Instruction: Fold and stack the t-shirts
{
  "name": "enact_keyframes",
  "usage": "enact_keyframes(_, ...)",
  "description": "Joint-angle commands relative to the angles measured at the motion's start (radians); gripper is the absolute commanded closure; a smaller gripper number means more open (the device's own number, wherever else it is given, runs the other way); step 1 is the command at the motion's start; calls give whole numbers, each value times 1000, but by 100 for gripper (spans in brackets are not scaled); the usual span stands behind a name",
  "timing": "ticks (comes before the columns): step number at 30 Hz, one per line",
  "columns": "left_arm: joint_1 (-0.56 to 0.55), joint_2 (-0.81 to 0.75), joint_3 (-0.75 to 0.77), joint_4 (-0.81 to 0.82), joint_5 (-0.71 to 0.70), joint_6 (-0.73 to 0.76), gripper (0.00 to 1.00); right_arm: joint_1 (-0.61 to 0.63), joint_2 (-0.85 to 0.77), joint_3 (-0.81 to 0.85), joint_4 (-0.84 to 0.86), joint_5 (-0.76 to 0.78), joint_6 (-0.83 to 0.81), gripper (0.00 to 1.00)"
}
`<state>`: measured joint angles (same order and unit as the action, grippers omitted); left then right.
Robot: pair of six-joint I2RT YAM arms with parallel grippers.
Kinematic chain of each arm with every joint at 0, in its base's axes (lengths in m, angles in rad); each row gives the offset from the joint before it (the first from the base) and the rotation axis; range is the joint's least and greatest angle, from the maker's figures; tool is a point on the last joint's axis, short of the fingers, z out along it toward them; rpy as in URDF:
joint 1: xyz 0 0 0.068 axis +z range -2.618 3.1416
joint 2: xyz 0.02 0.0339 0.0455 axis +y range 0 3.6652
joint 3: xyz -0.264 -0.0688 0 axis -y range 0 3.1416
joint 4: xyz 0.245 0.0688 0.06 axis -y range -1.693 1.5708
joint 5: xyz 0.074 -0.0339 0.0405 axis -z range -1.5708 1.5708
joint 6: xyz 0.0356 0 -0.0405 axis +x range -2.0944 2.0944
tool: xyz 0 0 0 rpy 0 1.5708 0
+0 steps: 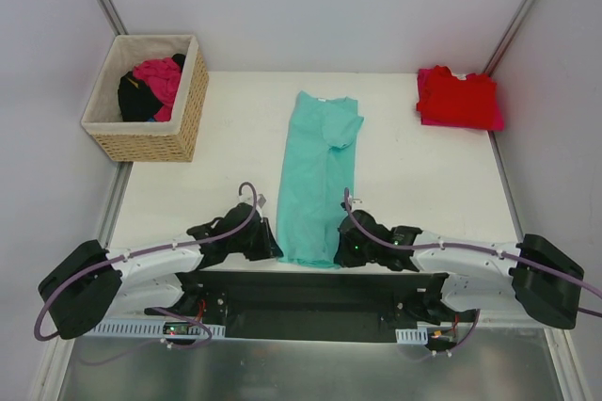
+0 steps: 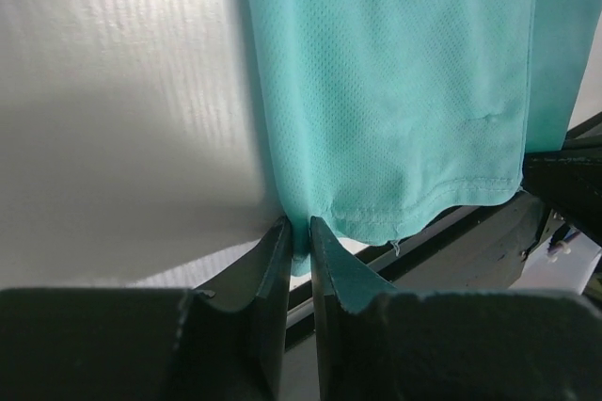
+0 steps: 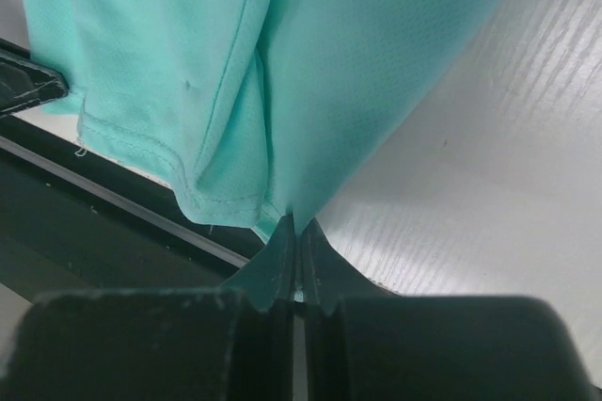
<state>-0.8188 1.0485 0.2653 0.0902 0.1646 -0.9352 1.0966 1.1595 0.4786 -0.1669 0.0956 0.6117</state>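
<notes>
Teal shirt lies on the table, folded lengthwise into a strip, hem nearest the arms. One hem corner is pinched by the left jaws, the other by the right jaws. Step judged: crosswise fold. Next, the hem must be lifted evenly and carried toward the collar.

Fine pin-hole mesh knit on teal t-shirt, matt, stitched hem. White surface shows faint wood-grain ridging with a soft sheen. Black matt plastic on left tool and right tool. Rough woven wicker basket, pale cloth liner. Matt cloth on red t-shirt.
</notes>
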Motion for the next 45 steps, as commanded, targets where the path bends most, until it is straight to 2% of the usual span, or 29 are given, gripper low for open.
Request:
enact_keyframes(1,-71,61,67,-53,-86,-39,87,32,-18,60,-72,27,-23,99)
enact_keyframes(9,-79,59,136,-86,-120,2,87,37,-130,83,-178,130,-47,99)
enact_keyframes(16,-77,31,342,-265,-160,79,86,32,-141,163,-215,203,-87,100)
enact_keyframes(21,-69,42,460,-296,-218,136,86,-21,-115,238,-227,236,-134,99)
enact_keyframes(28,-33,73,546,-314,-209,191,85,-144,-103,267,-230,187,-196,99)
enact_keyframes(38,-33,104,508,-314,-194,174,85,-129,-95,152,-141,56,-144,99)
enact_keyframes(42,-33,117,529,-316,-185,180,85,-52,-99,143,-152,67,-141,99)
enact_keyframes(45,-34,137,548,-313,-171,182,85,-17,-113,135,-197,93,-130,83)
